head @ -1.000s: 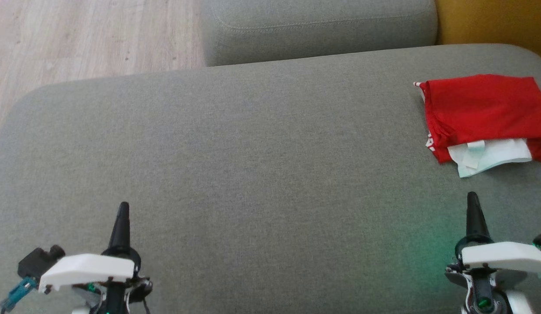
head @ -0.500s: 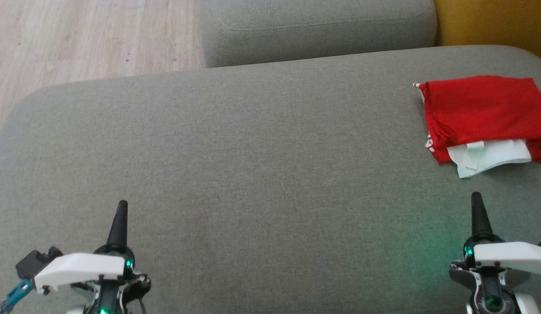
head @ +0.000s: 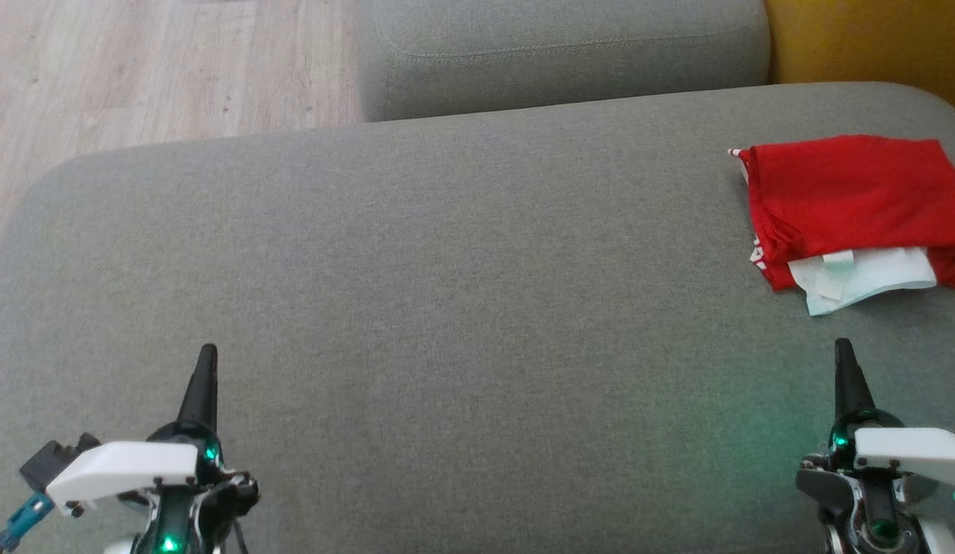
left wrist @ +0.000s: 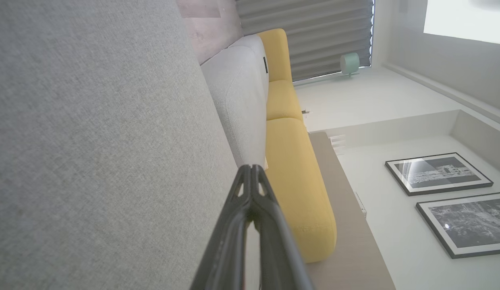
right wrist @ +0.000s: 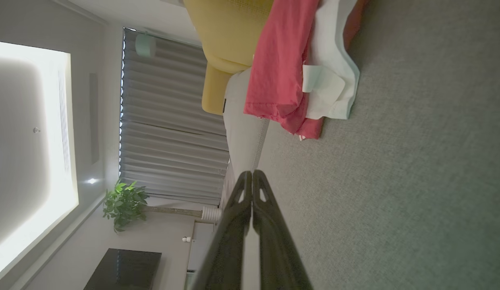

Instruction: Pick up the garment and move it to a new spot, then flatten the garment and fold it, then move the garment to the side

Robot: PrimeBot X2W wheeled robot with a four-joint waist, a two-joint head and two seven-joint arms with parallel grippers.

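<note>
Garment [head: 854,196]: red, folded, with a white layer sticking out at its near edge; lies at the far right of the grey cushion [head: 446,254].
Around: second grey cushion [head: 562,54] behind; yellow seat [head: 869,38] beyond the garment; wood floor [head: 138,69] at far left.
Right tool [head: 843,344]: fingers pressed together, holding nothing; garment near, ahead of its tip, not touching, cushion fabric between.
Left tool [head: 207,350]: fingers pressed together, holding nothing; well apart from the garment.
Long axis: left to right across the head view, white edge toward the robot.
</note>
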